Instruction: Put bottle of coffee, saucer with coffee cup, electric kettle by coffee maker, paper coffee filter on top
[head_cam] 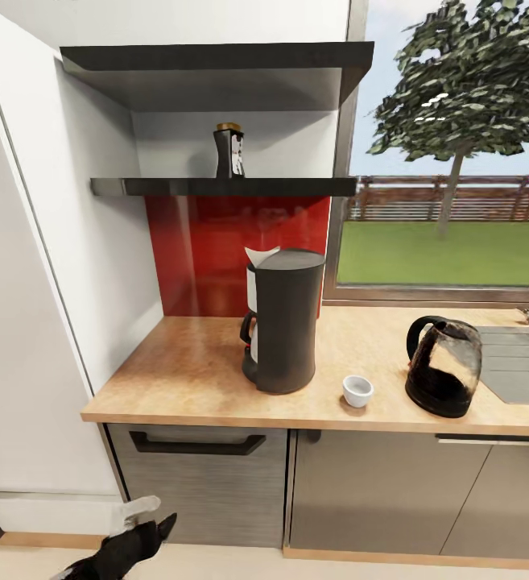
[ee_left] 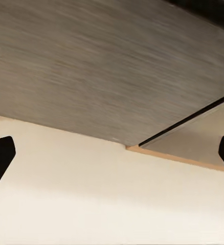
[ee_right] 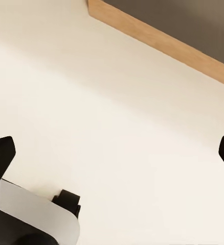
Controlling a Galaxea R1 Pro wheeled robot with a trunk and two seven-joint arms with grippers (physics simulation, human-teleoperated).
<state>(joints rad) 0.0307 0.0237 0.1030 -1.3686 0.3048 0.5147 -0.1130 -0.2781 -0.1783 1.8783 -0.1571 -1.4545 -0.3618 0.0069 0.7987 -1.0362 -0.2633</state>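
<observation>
Coffee maker (head_cam: 284,322) stands on the countertop (head_cam: 183,362) with the white filter (head_cam: 260,256) on top, the cup (head_cam: 357,391) just beside it and the kettle (head_cam: 444,365) further right. Behind and above, the bottle (head_cam: 229,151) sits on the shelf (head_cam: 216,187). Low by the grey cabinet (ee_left: 102,66), the left gripper (ee_left: 112,153) and right gripper (ee_right: 112,153) have their jaws spread wide.

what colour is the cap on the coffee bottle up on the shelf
Tan-gold, on the bottle of coffee; clearest in the head view.

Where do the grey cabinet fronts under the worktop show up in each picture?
Head view: grey cabinet fronts, lower middle, under the countertop.
Left wrist view: the broad wood-grain grey panel.
Right wrist view: dark sliver in one corner.
Shared landmark: the light-wood plinth strip at their foot.
</observation>
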